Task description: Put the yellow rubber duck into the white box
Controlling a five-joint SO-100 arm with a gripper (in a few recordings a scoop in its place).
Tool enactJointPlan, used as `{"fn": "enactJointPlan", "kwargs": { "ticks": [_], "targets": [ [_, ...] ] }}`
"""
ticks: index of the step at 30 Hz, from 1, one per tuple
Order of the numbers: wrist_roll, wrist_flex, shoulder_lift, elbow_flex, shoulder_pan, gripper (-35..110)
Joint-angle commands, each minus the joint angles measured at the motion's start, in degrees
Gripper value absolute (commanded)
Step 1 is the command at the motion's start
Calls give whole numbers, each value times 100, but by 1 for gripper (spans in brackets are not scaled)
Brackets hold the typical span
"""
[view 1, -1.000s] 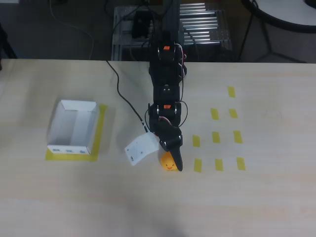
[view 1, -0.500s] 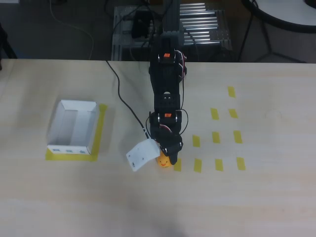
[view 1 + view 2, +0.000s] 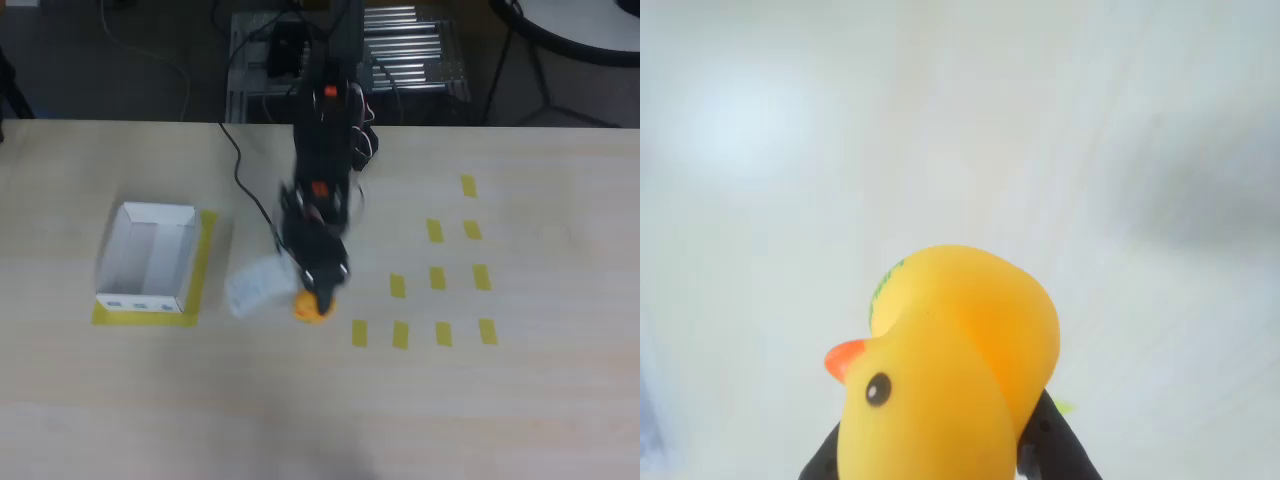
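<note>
The black two-finger gripper (image 3: 318, 298) has its fingers (image 3: 1050, 440) clamped on the small rounded yellow rubber duck (image 3: 313, 307), one dark finger at each side of the toy's body in the wrist view (image 3: 940, 380). In the overhead view the duck sits to the right of the shallow rectangular white cardboard box (image 3: 147, 256), well apart from it, over the pale wooden surface (image 3: 320, 410). The box stands on a yellow tape patch (image 3: 200, 270). Small yellow tape squares (image 3: 438, 278) lie farther right of the duck.
</note>
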Motion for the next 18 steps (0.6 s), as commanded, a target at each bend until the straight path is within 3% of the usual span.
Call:
{"fn": "enactJointPlan", "kwargs": {
  "ticks": [1,6,10,15,18],
  "targets": [
    [0,-167,2619,-26,1380,0],
    [0,-1055,4034,1222,3059,0],
    [18,-2584,4834,2971,4245,0],
    [-141,-4447,4368,4421,4843,0],
    [-369,-4957,3700,4693,4957,0]
  ]
}}
